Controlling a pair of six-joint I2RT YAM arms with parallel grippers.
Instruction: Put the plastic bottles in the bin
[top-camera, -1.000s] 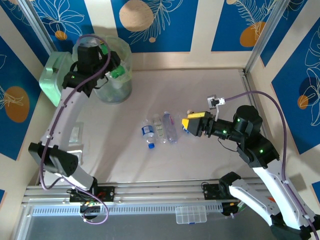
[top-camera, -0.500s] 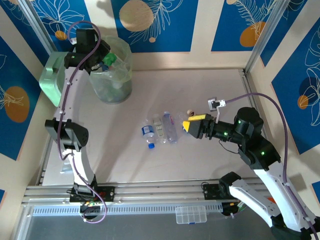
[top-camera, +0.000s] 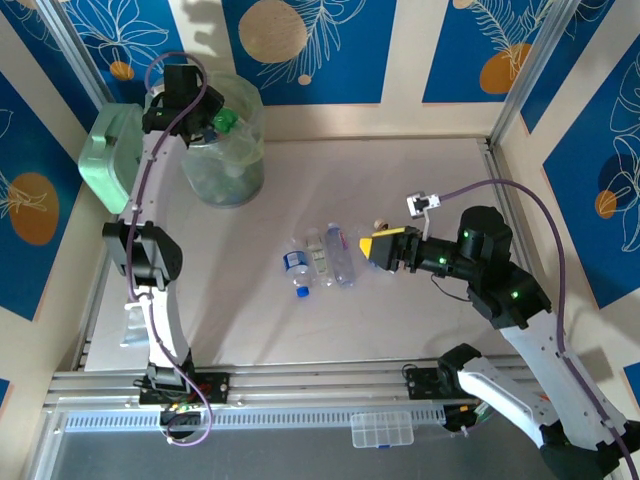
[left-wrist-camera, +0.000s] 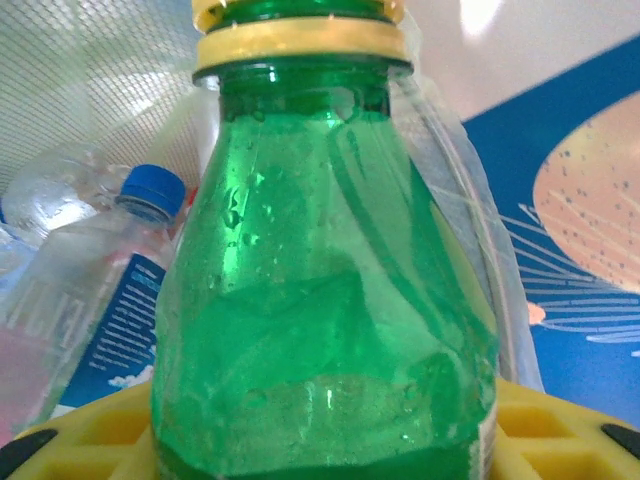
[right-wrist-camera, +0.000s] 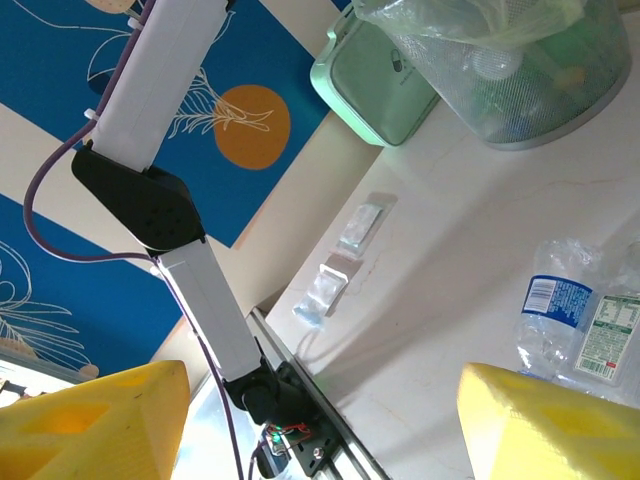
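Release comes next: my left pincer (top-camera: 208, 119) pinches the green bottle (left-wrist-camera: 320, 300) above the bin (top-camera: 246, 180), apparently inside the rim, so I should drop it straight. My right pincer (top-camera: 374, 249) hangs spread near bottles (top-camera: 320, 258) on the tabletop (top-camera: 420, 180).

At least four loose bottles (top-camera: 318, 256), one green bottle (top-camera: 222, 121) (aloft), one bin (top-camera: 246, 182).

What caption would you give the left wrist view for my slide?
Left gripper clamps a green bottle, with a blue-capped clear bottle and the bin wall behind it.
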